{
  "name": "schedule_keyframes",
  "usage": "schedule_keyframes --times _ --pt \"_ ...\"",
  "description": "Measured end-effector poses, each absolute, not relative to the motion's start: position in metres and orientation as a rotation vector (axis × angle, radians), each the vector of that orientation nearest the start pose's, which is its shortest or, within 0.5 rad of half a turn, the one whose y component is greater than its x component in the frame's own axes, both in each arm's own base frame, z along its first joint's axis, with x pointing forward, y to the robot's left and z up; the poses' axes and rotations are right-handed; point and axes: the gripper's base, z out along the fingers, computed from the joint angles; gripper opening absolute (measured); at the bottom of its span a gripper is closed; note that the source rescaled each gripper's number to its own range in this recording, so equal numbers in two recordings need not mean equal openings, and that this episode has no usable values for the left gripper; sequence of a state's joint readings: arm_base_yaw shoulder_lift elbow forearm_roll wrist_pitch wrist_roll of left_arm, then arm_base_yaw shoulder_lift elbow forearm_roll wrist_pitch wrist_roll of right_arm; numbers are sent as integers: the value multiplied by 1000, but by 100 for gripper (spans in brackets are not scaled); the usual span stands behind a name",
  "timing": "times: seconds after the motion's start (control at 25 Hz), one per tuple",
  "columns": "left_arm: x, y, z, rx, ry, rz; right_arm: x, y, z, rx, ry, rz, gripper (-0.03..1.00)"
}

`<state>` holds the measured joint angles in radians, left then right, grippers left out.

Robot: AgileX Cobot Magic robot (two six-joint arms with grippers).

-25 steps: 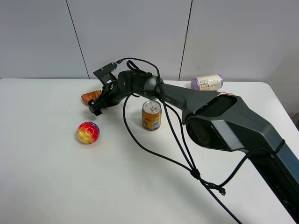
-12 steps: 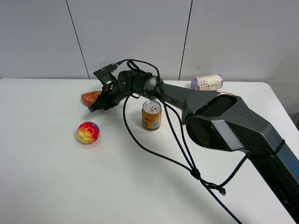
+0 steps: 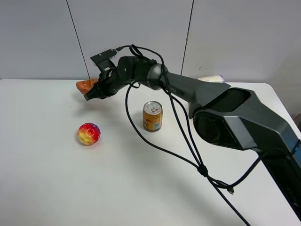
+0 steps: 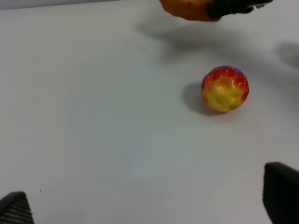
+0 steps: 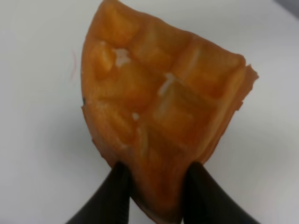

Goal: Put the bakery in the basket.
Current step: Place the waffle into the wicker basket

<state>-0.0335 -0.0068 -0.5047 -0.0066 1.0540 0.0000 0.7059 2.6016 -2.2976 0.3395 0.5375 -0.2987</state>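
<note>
The bakery (image 3: 83, 85) is an orange-brown waffle-like wedge held in the air above the table's far left part. My right gripper (image 3: 92, 92) reaches across from the right and is shut on it. In the right wrist view the bakery (image 5: 163, 107) fills the frame, pinched at its narrow end between the two black fingers (image 5: 114, 193). It also shows at the edge of the left wrist view (image 4: 187, 8). My left gripper (image 4: 148, 200) is open and empty, low over the white table. The basket is not visible in any view.
A rainbow-coloured ball (image 3: 89, 133) lies on the white table (image 3: 70, 179) below the held bakery, also in the left wrist view (image 4: 224, 88). An orange can (image 3: 153, 116) stands mid-table. A white-and-purple cylinder (image 3: 211, 78) lies at the back, mostly behind the right arm. Cables trail across the table.
My right gripper has lifted the bakery off the table and carried it up and slightly to the left. The ball and the can have not moved.
</note>
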Motion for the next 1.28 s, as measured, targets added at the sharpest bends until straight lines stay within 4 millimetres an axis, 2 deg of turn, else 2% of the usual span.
schedule_keyframes --times 0.16,0.32,0.56,0.68,0.8,0.96,1.12,1.28 --pt "-6 0 279 34 2026 -29 426 383 175 -946 2149 525 0" --pt "-6 0 279 34 2026 -29 419 371 230 -933 2122 506 0" --pt "-6 0 279 34 2026 -29 414 319 328 -798 2069 391 0" --pt "-6 0 279 34 2026 -29 395 296 379 -772 2018 360 0" --pt "-6 0 279 34 2026 -29 369 276 413 -765 1985 349 0" --pt "-6 0 279 34 2026 -29 337 248 426 -800 2052 270 0" --pt "-6 0 279 34 2026 -29 314 215 405 -809 2186 206 0" --pt "-6 0 279 34 2026 -29 298 167 375 -671 2296 173 0"
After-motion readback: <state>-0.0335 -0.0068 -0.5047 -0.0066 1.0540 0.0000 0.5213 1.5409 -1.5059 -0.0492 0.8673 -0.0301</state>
